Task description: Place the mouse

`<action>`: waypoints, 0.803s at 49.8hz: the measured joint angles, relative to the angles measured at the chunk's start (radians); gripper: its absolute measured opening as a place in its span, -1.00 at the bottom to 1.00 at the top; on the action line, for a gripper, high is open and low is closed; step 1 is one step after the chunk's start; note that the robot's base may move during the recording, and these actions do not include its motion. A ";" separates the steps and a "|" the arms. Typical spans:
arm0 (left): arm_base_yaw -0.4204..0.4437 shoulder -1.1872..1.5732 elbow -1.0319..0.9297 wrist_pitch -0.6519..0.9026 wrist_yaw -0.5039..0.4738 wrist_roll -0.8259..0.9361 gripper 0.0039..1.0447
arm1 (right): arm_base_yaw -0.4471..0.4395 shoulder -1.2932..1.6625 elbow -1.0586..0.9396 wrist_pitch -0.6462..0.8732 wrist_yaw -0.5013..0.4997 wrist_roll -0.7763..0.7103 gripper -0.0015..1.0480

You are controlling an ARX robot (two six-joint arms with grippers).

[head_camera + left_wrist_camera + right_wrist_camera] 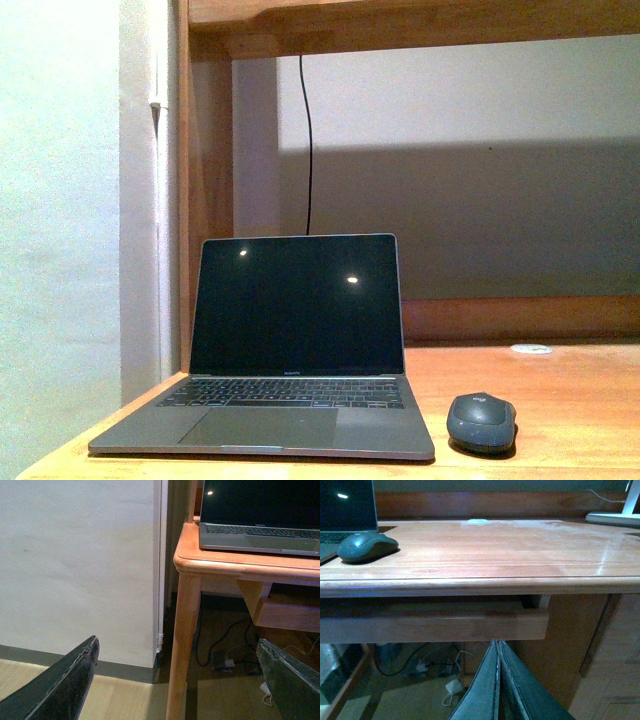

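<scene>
The dark grey domed mouse (482, 421) lies on the wooden desk (570, 400) just right of the open laptop (290, 345). It also shows in the right wrist view (367, 546), near the desk's front edge. Neither gripper shows in the front view. My left gripper (177, 652) is open and empty, below desk height, off the desk's left corner by its leg (182, 645). My right gripper (498, 642) is shut and empty, below the desk's front edge, right of the mouse and apart from it.
A small white disc (531, 349) lies at the back of the desk. A black cable (307, 140) hangs behind the laptop. A white wall (75, 565) is left of the desk. Cables and an adapter (225, 660) lie on the floor underneath. A white object (615, 517) sits at the desk's far right.
</scene>
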 joint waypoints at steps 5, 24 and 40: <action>0.000 0.000 0.000 0.000 0.000 0.000 0.86 | 0.103 -0.107 0.000 -0.137 0.127 0.002 -0.95; 0.000 0.000 0.000 0.000 0.000 0.000 0.86 | 0.149 -0.196 0.000 -0.200 0.143 0.001 -0.95; 0.000 0.000 0.000 0.000 0.000 0.000 0.86 | 0.149 -0.196 0.000 -0.200 0.143 0.001 -0.79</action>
